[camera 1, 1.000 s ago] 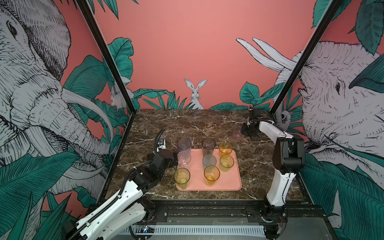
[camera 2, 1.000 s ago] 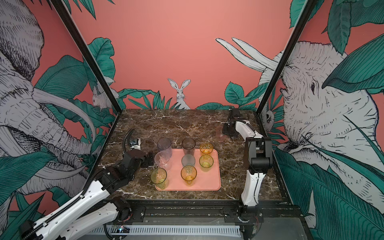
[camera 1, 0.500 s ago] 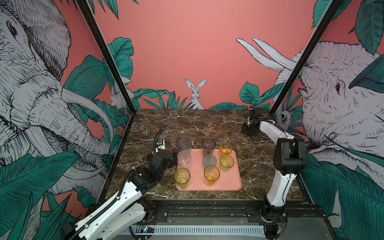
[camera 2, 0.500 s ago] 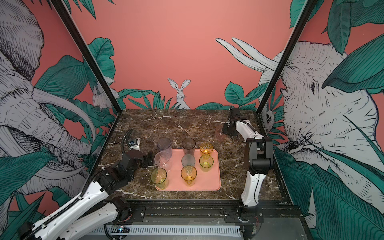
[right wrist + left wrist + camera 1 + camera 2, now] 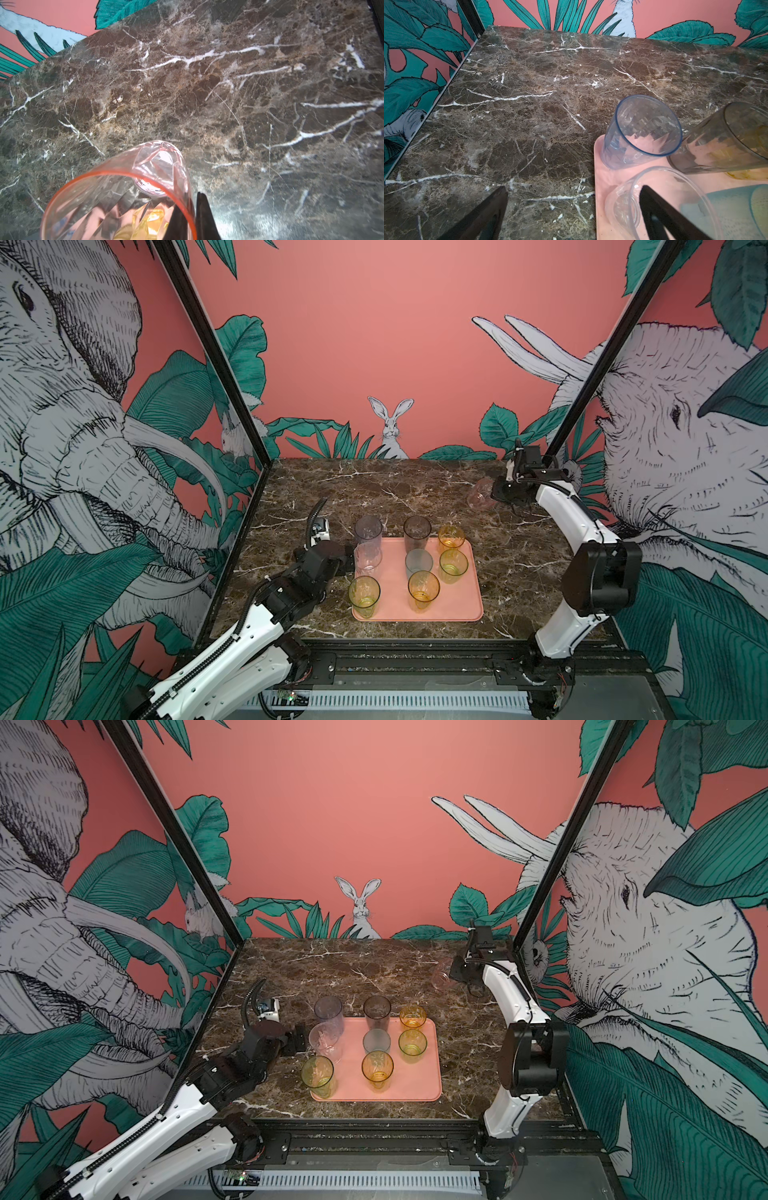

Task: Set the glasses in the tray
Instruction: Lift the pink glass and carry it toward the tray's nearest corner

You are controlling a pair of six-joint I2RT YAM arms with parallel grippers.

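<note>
The glasses [image 5: 368, 531] look glossy see-through plastic, the tray [image 5: 457, 605] matt smooth plastic, the tabletop [image 5: 374, 489] polished marble.

table [image 5: 374, 489] — brown marble, white veins | back wall [image 5: 374, 344] — salmon, painted rabbit [image 5: 390, 427] | sides: elephants [image 5: 62, 427], green leaves [image 5: 241, 348]

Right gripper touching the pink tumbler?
Touching. Right wrist view: right gripper shut on the rim of the pink see-through plastic tumbler, one finger inside, one outside.

My black right fingers [image 5: 204, 220], a pink tumbler [image 5: 104, 199], brown white-veined marble surface [image 5: 249, 93]; salmon-pink tray [image 5: 461, 605] with amber tumbler [image 5: 423, 591], yellow-green tumbler [image 5: 453, 566], smoky brown tumbler [image 5: 417, 533], frosted blue-grey tumbler [image 5: 419, 562].
</note>
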